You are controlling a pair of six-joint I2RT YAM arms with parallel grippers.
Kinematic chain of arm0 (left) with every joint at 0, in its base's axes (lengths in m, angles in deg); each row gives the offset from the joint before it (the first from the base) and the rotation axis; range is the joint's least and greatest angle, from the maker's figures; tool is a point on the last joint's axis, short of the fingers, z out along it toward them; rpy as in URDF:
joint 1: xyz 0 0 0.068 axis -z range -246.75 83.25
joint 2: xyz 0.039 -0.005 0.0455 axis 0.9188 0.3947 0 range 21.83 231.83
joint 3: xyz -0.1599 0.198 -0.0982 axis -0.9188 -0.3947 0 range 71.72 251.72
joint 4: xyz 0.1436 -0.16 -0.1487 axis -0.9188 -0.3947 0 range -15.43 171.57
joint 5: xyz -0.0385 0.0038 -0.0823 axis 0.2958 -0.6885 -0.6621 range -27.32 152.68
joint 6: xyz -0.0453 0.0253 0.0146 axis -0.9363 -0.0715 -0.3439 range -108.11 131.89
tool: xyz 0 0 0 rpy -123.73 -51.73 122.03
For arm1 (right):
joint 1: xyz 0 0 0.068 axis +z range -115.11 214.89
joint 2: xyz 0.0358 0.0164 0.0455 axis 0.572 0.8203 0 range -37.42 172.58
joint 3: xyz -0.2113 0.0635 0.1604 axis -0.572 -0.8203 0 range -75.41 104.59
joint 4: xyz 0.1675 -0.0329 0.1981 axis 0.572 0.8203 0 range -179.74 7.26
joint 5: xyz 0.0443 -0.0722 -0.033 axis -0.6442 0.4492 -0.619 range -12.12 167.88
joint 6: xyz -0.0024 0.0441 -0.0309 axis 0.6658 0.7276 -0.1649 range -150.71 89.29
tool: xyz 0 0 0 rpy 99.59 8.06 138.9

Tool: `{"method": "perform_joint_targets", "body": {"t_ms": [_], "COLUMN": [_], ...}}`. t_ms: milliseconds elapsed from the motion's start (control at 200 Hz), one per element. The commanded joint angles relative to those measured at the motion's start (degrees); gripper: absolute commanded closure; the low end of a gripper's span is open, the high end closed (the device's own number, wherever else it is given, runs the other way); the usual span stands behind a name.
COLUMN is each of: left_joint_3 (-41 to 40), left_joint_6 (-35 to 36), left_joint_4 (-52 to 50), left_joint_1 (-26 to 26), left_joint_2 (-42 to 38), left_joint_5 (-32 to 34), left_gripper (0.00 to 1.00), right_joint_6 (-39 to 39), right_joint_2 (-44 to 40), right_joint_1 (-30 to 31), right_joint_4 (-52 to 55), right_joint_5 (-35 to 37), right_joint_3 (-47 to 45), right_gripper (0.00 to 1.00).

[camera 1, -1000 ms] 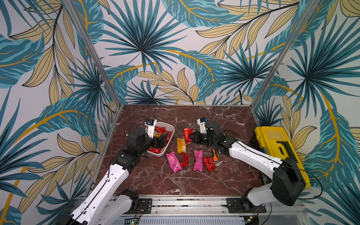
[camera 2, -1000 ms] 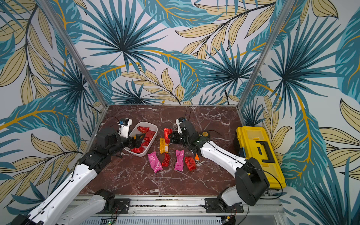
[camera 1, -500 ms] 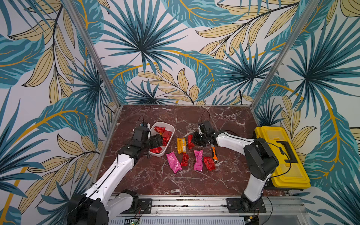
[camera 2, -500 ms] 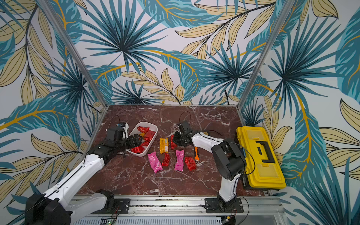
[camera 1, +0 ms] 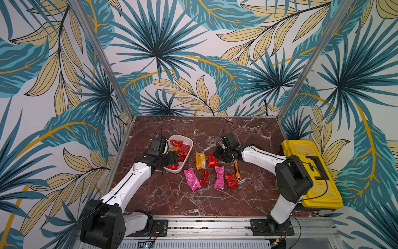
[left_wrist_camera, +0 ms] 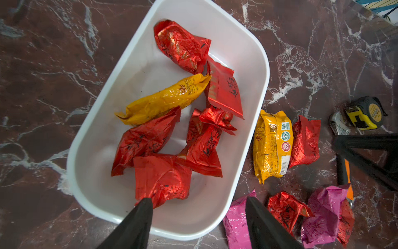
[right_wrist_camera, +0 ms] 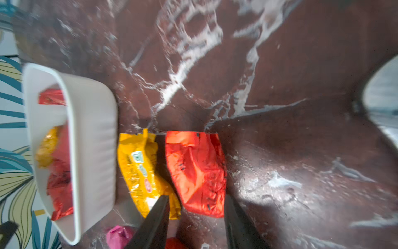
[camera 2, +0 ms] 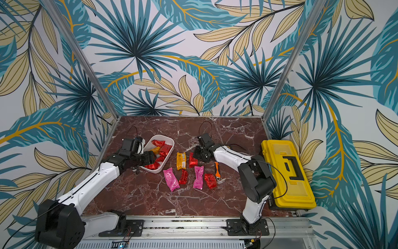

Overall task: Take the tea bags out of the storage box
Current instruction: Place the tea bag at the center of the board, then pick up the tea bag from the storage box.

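The white storage box [camera 1: 180,136] [left_wrist_camera: 261,71] stands left of centre and holds several red tea bags [left_wrist_camera: 162,175] and a yellow one [left_wrist_camera: 163,100]. My left gripper [camera 1: 173,158] [left_wrist_camera: 197,201] is open over the box's near corner. One fingertip [left_wrist_camera: 143,203] is over a red bag inside, and the other is outside the wall above a pink bag [left_wrist_camera: 235,224]. My right gripper [camera 1: 217,155] [right_wrist_camera: 195,199] is open, with a red tea bag [right_wrist_camera: 196,172] [camera 1: 212,160] lying on the table just past its fingertips, beside a yellow bag [right_wrist_camera: 140,168]. More pink and red bags [camera 1: 219,180] lie in a row nearer the front.
A big yellow toolbox [camera 1: 310,172] sits at the right edge. An orange-handled tool [camera 1: 237,170] lies under my right forearm, next to the row of bags. A yellow tape measure [left_wrist_camera: 365,113] rests behind it. The floor is dark red marble [camera 1: 193,202].
My right gripper came down beside the yellow bag and opened, leaving the red tea bag on the table. My left gripper dropped lower over the box and its jaws narrowed a little.
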Motion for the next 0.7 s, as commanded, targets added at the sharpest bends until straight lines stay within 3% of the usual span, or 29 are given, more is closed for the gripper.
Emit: {"method": "perform_joint_targets", "body": {"t_ms": [0,55,235,370,501,696], "left_joint_3": [2.93,2.53,0.29,0.49,-0.19,0.12], "left_joint_6": [-4.88,-9.71,-27.91,-40.28,-47.58,-53.04], "left_joint_4": [0.13,0.57,4.48,2.39,2.12,5.49], "left_joint_1": [-0.28,0.42,7.94,9.47,9.50,9.46], "left_joint_2": [1.14,1.76,1.30,1.54,2.89,6.80], "left_joint_5": [-2.76,-1.51,7.47,13.56,15.19,13.39], "left_gripper": [0.31,0.34,0.26,0.34,0.35,0.39], "right_joint_6": [-4.66,-6.02,-6.12,-4.85,-4.36,-4.44], "right_joint_2": [-7.05,-9.36,-13.74,-16.95,-19.10,-20.09], "right_joint_1": [0.01,0.00,0.17,0.45,0.45,0.51], "right_joint_4": [1.65,1.98,3.81,3.10,2.64,3.51], "right_joint_5": [5.58,6.44,6.20,6.30,6.46,5.56], "right_joint_3": [-1.67,-2.47,-5.07,-8.54,-10.85,-10.98], "right_gripper": [0.51,0.51,0.51,0.51,0.51,0.51]}}
